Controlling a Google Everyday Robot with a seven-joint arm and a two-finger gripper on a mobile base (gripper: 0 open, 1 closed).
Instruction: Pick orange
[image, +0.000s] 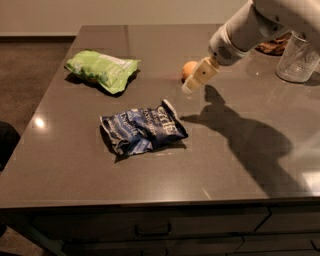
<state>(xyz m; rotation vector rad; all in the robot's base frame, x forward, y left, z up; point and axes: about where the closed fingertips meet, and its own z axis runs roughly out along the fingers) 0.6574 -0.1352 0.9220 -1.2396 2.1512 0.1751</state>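
- Gripper (192, 84): cream-coloured, at the end of the white arm (240, 30), which reaches in from the far right and angles down and left over the far half of the surface (75, 165). I cannot tell whether it is wide or narrow from this view. It holds nothing that I can see.
- Orange (188, 68): on the surface, far of centre and well right of the green snack bag (102, 70). It is also far of the blue snack bag (142, 130).
- Orange vs gripper: the fruit sits just behind the gripper and slightly to its left. The gripper covers the fruit's near-right edge in this view. I cannot tell whether they touch or there is a small gap.
- Risk 1: the orange is round and smooth, so I judge that a sideways nudge from the gripper would send it rolling left or toward the far edge.
- Risk 2: the gripper looks off-centre, on the near-right side. Closing from there could pinch only the edge of the fruit, which would squirt out.
- Risk 3: coming down too steeply could drive the tip into the surface or press the fruit down instead of straddling it.
- Risk 4: the clear glass container (296, 59) stands at the far right beside the arm, and a wide swing of the arm could clip it.
- The blue bag is apart from the approach line, so I rate that risk low.
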